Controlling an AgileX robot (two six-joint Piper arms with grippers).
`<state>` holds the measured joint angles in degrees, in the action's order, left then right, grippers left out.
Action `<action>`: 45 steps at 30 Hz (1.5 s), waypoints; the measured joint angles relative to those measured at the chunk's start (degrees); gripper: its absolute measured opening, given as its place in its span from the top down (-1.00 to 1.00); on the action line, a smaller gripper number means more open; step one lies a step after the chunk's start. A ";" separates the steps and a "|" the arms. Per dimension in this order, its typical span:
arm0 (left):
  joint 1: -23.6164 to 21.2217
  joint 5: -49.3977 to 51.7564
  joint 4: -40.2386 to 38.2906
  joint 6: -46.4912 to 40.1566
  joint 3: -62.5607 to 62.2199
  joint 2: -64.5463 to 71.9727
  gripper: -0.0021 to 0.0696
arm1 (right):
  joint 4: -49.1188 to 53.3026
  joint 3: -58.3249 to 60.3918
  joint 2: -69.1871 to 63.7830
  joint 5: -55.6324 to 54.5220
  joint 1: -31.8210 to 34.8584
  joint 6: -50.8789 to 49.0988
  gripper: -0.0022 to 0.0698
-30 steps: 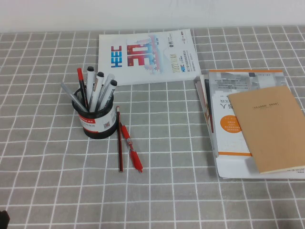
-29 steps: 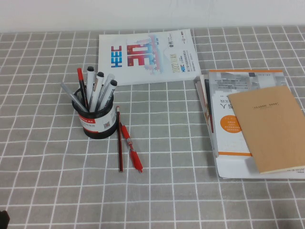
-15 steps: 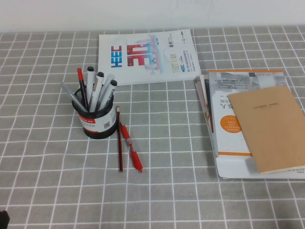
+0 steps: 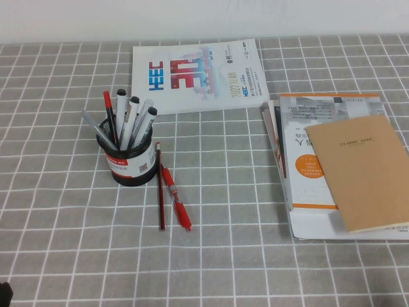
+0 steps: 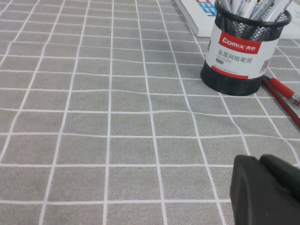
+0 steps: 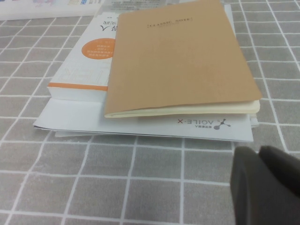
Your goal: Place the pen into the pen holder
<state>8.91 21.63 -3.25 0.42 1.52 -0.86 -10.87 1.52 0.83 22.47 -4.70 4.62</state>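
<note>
The chunky red pen [image 4: 176, 199] lies flat on the grey checked cloth, just right of the thin dark red pencil [image 4: 160, 187]. Both lie in front of and to the right of the black mesh pen holder [image 4: 129, 163], which stands upright with several pens in it. In the left wrist view the pen holder [image 5: 236, 52] is far ahead, with the red pen [image 5: 282, 90] and the pencil [image 5: 287, 108] beside it. My left gripper [image 5: 260, 160] is shut and empty, low at the near left, far from the pen. My right gripper [image 6: 258, 151] is shut and empty at the near right.
A white magazine [image 4: 198, 75] lies at the back centre. A stack of books topped by a tan notebook [image 4: 361, 171] lies at the right, just ahead of the right gripper in its wrist view [image 6: 180, 56]. Grey checked cloth [image 4: 243, 256] covers the table.
</note>
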 joint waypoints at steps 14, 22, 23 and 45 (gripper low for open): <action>0.00 0.00 0.00 0.00 0.00 0.00 0.96 | -37.88 0.00 0.00 -5.81 0.00 -0.19 0.97; 0.00 0.00 0.00 0.00 0.00 0.00 0.96 | -66.36 0.00 0.00 -11.33 0.00 3.91 0.97; 0.00 0.00 0.00 0.00 0.00 0.00 0.96 | -66.77 0.00 0.00 -11.33 0.00 5.43 0.97; 0.00 0.00 0.00 0.00 0.00 0.00 0.96 | -18.76 -30.64 -31.27 27.11 0.00 4.59 0.97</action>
<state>8.91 21.63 -3.25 0.42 1.52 -0.86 -29.63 -29.11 -30.44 49.58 -4.70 9.22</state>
